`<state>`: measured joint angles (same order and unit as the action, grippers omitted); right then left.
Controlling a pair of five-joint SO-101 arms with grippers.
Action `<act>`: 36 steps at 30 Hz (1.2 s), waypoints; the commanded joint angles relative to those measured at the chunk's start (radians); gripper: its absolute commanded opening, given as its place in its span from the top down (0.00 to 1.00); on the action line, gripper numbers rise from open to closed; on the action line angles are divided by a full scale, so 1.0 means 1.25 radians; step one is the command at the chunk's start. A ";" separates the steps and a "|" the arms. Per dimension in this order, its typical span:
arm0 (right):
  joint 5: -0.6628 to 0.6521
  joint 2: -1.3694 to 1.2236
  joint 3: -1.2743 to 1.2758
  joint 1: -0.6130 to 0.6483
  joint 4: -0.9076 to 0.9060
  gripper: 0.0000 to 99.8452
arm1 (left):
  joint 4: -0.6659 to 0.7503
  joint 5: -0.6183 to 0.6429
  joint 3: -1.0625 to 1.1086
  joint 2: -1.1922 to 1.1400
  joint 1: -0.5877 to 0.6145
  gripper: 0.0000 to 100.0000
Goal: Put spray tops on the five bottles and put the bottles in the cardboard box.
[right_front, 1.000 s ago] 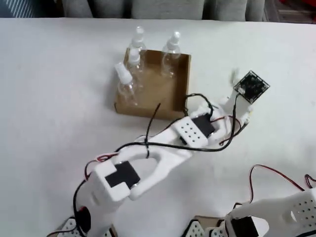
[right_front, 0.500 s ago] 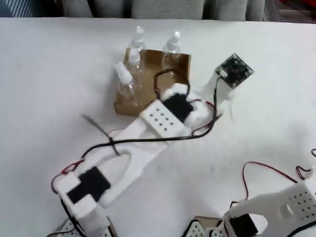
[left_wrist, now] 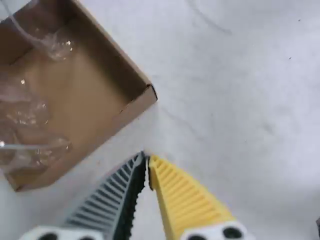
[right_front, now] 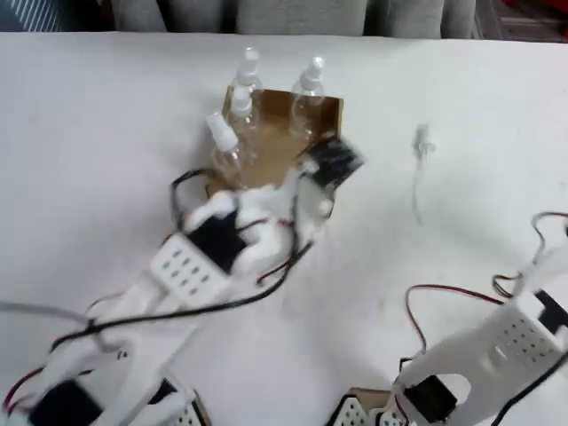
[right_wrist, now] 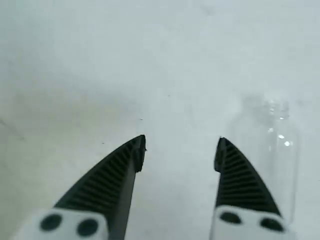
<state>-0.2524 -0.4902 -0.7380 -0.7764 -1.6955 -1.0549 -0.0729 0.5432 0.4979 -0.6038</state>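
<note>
Left wrist view: left fingers (left_wrist: 177, 197) pressed together beside cardboard box (left_wrist: 95, 100); right wrist view: right fingers (right_wrist: 112, 182) spread.

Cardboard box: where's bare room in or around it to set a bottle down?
Inside the cardboard box, the floor by its near right corner is bare; the four bottles crowd its left and far sides. The table left of the box is open, so is the strip between box and loose spray top. The left gripper, shut, crowds the box's near side.
</note>
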 commanded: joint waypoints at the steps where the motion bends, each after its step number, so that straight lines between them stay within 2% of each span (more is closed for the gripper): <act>1: 0.063 0.026 -0.042 0.105 -0.025 0.88 | 0.044 -0.069 0.194 0.211 0.075 0.98; 6: 0.131 0.024 -0.038 0.249 -0.003 0.83 | 0.045 -0.117 0.396 0.373 0.141 0.98; 12: 0.152 0.006 -0.041 0.376 0.101 0.84 | 0.117 -0.130 0.625 0.551 0.139 0.98; 16: 0.152 -0.047 -0.042 0.428 0.180 0.84 | 0.136 -0.130 0.698 0.646 0.138 0.98; 20: 0.152 -0.094 -0.043 0.446 0.267 0.84 | 0.136 -0.130 0.732 0.699 0.138 0.98; 36: 0.152 -0.305 -0.043 0.454 0.535 0.84 | 0.135 -0.130 0.735 0.700 0.137 0.98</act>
<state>-0.0713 -0.8615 -0.7426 -0.2148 -1.0771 -0.9198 -0.2263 1.4668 1.3556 -0.4396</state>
